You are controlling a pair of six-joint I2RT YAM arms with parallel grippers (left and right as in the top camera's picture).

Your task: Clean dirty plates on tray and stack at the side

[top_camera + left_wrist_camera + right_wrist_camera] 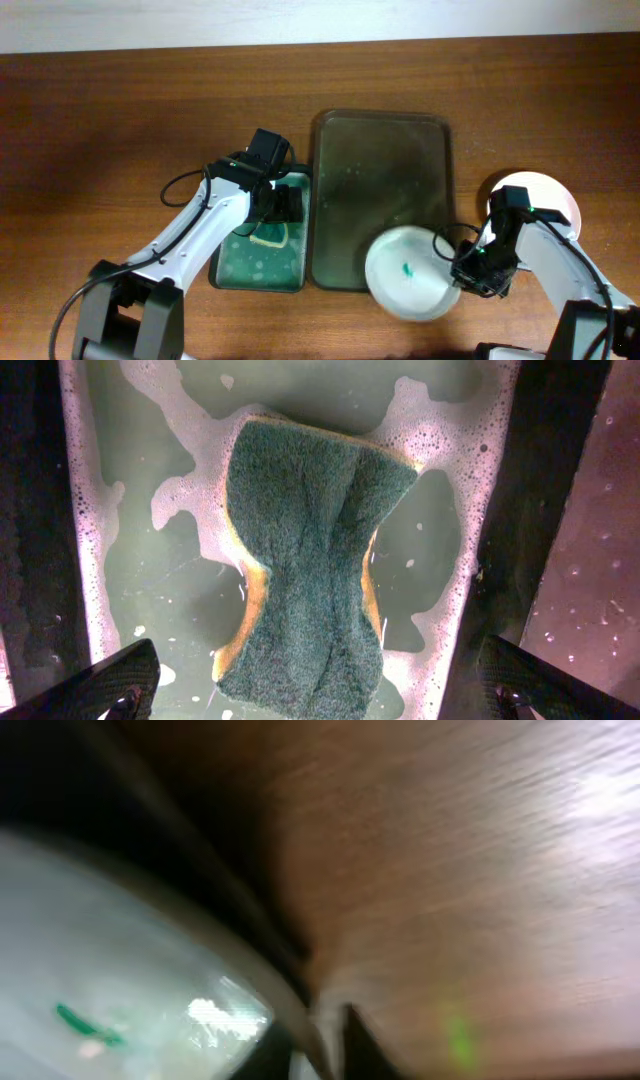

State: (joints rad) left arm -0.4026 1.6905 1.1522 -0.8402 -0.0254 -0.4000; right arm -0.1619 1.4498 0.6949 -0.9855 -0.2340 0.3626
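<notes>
A white plate [395, 288] with a small teal smear sits over the front right corner of the dark tray [380, 170], partly past its rim. My right gripper [463, 272] is at the plate's right edge and looks shut on its rim. The right wrist view is blurred and shows the plate [100, 970] at lower left, with the jaws [320, 1050] on its rim. A second white plate [548, 192] lies on the table at the right, partly under the right arm. My left gripper [283, 205] is open above a green sponge [310, 560]. A third plate is not in view.
The sponge [268, 235] lies in soapy water in a green tub [222, 268] just left of the tray. In the left wrist view the open fingers [320, 690] stand on either side of the sponge. The wooden table [100, 130] extends around everything.
</notes>
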